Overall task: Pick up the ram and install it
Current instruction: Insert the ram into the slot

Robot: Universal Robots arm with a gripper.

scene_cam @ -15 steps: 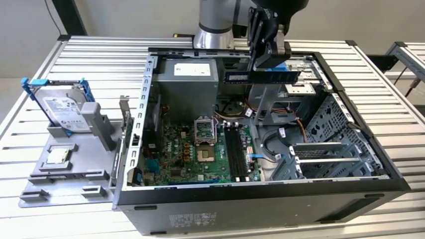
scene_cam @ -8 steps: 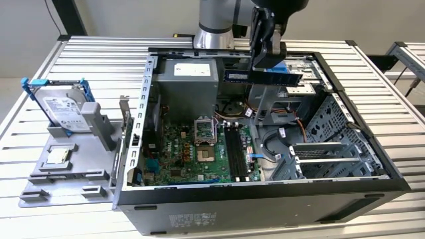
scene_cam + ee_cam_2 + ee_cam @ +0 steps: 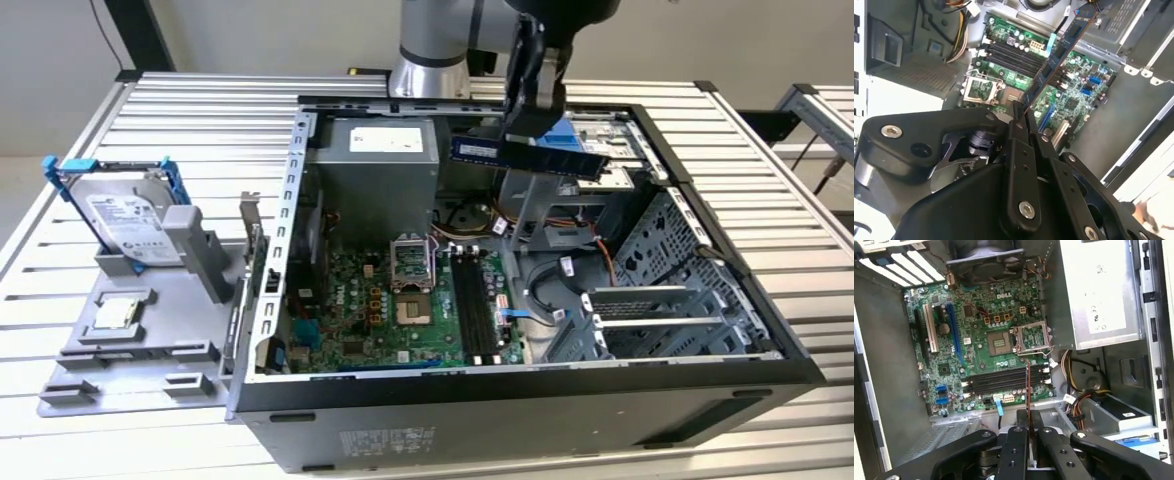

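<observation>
Dark and thin, the ram (image 3: 529,155) hung over the open case (image 3: 296,200), pinched between the gripper's (image 3: 523,132) closed fingers (image 3: 1015,445); the slots (image 3: 470,300) lay at about seven o'clock from it in the exterior view; it looked light, stiff, fragile; edges seemed the safe hold.

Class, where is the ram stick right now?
The ram is held in the gripper above the open computer case, to the exterior view's right of the grey power supply, not yet in the motherboard's black slots.
</observation>
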